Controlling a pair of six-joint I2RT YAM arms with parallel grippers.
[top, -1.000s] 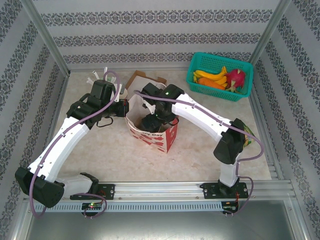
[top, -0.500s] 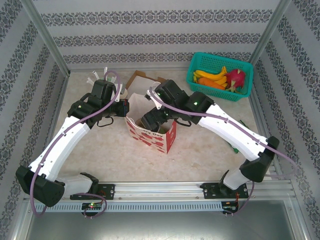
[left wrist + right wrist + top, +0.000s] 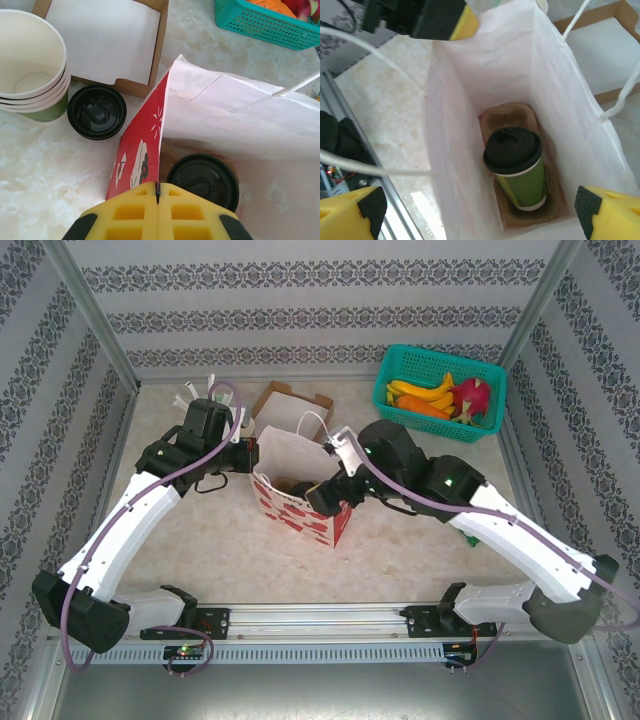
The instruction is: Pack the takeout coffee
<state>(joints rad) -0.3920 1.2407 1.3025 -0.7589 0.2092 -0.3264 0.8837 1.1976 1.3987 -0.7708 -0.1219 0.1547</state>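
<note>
1. Change: a second back the right gripper (image 3: 326,496) was down inside the mouth of the paper bag (image 3: 300,508). It has since lifted out and drawn off to the bag's 4 o'clock corner, so the bag mouth is uncovered.
2. Right jaws stand wide apart with nothing between them. In the right wrist view the yellow fingertips (image 3: 350,215) sit either side of the bag opening.
3. The takeout coffee (image 3: 516,167) stands lid-up on the bag floor, seated in a brown pulp carrier (image 3: 512,112), and looks upright. The left wrist view catches its black lid (image 3: 202,181) through the opening.
4. Judgement: the coffee is delivered and let go, and packing looks essentially done. What remains is clearing the right arm and freeing the bag.
5. Left gripper (image 3: 157,192): pads closed on the bag's rim at its 9 o'clock side, holding the mouth spread. This arm has not shifted over the last second.
6. Right arm pose: it runs low from its 5 o'clock base, with the elbow swung out toward the table's 4 o'clock edge. The forearm reaches back to centre and the wrist tips down over the bag.
7. Left arm pose: it arches from its 7 o'clock base up toward 10 o'clock, wrist turned to 3 o'clock.
8. Bystanders: a stack of cups (image 3: 30,65) and a spare lid (image 3: 96,111) off the bag's 10 o'clock. An open box (image 3: 290,405) at its 12, a fruit basket (image 3: 440,390) at the table's 1 o'clock.
</note>
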